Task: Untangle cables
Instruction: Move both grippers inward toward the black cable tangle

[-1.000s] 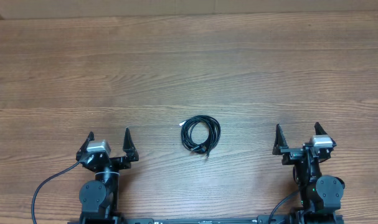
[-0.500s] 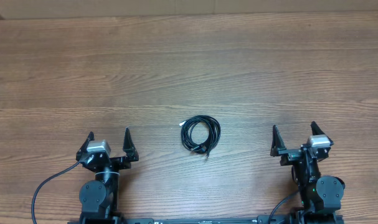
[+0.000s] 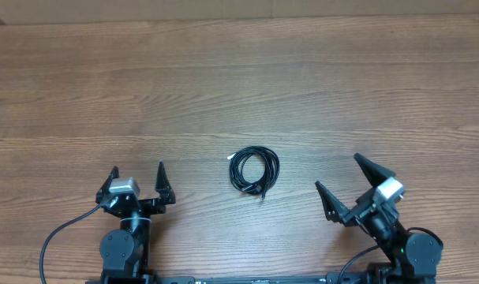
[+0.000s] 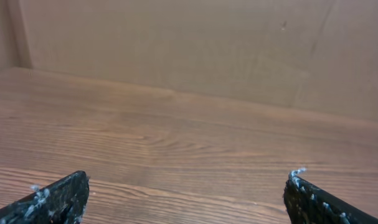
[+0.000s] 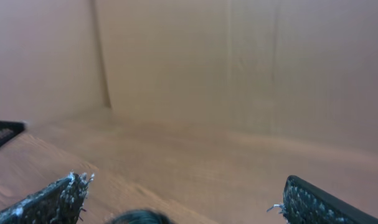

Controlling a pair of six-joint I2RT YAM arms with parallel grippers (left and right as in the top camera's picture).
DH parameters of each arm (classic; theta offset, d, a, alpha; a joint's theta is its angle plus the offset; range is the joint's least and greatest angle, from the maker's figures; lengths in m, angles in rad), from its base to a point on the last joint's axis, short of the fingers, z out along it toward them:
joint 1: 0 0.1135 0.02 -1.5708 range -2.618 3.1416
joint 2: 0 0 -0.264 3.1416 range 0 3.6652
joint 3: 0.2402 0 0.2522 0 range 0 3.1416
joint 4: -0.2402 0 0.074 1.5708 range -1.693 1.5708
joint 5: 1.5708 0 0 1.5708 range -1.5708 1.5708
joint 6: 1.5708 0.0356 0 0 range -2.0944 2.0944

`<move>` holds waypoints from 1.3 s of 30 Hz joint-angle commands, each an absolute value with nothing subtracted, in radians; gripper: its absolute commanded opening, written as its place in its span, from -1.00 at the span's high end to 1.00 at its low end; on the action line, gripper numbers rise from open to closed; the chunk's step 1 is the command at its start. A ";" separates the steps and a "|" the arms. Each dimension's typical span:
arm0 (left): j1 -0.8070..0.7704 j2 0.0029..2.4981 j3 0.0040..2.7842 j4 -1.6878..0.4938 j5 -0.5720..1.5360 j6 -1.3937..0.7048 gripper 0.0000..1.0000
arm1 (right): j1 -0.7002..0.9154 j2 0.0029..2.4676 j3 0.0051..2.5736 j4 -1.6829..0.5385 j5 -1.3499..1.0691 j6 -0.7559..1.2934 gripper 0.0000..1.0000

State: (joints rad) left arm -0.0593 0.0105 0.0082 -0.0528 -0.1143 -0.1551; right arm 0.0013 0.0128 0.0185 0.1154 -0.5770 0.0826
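Observation:
The cables point(image 3: 254, 170) lie in one small black coil on the wooden table, mid-front, with a silver-tipped plug end at its upper left. A dark curved edge of the coil point(image 5: 139, 217) shows at the bottom of the right wrist view. My left gripper point(image 3: 137, 179) is open and empty, to the left of the coil; in the left wrist view point(image 4: 185, 193) it sees only bare wood and the cardboard wall. My right gripper point(image 3: 338, 175) is open and empty, turned toward the coil from the right, also seen in the right wrist view point(image 5: 182, 193).
The wooden table point(image 3: 239, 87) stretches away to a cardboard wall point(image 4: 189, 43) at the back. The left gripper's finger point(image 5: 3, 132) shows at the left edge of the right wrist view.
My right gripper has swung left and turned toward the coil. The left arm and the coil have not moved.

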 commanded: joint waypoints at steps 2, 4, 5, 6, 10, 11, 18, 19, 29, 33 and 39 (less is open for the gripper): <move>-0.059 0.006 0.005 -0.032 -0.012 -0.162 -0.99 | -0.001 0.003 0.048 0.233 -0.591 0.177 -1.00; -0.059 0.006 0.005 -0.025 -0.013 -0.162 -0.99 | -0.001 0.003 0.083 0.257 -0.581 0.191 -1.00; -0.059 0.006 0.005 -0.027 -0.010 -0.162 -0.99 | -0.001 0.003 0.105 0.256 -0.578 0.191 -0.99; -0.059 0.006 0.005 -0.029 0.015 -0.167 -0.99 | -0.001 0.003 0.128 0.247 -0.577 0.188 -1.00; -0.059 0.006 0.012 0.055 0.269 -0.157 -0.99 | -0.001 0.007 0.233 0.149 -0.577 0.177 -1.00; -0.059 0.006 0.021 0.084 0.322 -0.157 -0.99 | -0.001 0.011 0.271 0.096 -0.577 0.162 -1.00; -0.059 0.030 0.287 -0.058 0.243 -0.089 -1.00 | -0.001 0.113 0.585 -0.342 -0.402 -0.010 -1.00; -0.059 0.049 0.348 -0.111 0.210 -0.089 -1.00 | -0.001 0.144 0.636 -0.397 -0.379 -0.009 -0.99; -0.059 0.572 1.095 -0.783 0.286 -0.014 -0.99 | -0.001 0.612 1.099 -0.953 -0.399 -0.008 -1.00; -0.059 0.746 1.269 -0.921 0.498 -0.039 -0.99 | -0.001 0.797 1.262 -1.160 -0.466 -0.008 -1.00; -0.059 0.875 1.293 -0.938 0.831 -0.101 -0.99 | -0.001 0.943 1.297 -1.238 -0.852 0.003 -0.99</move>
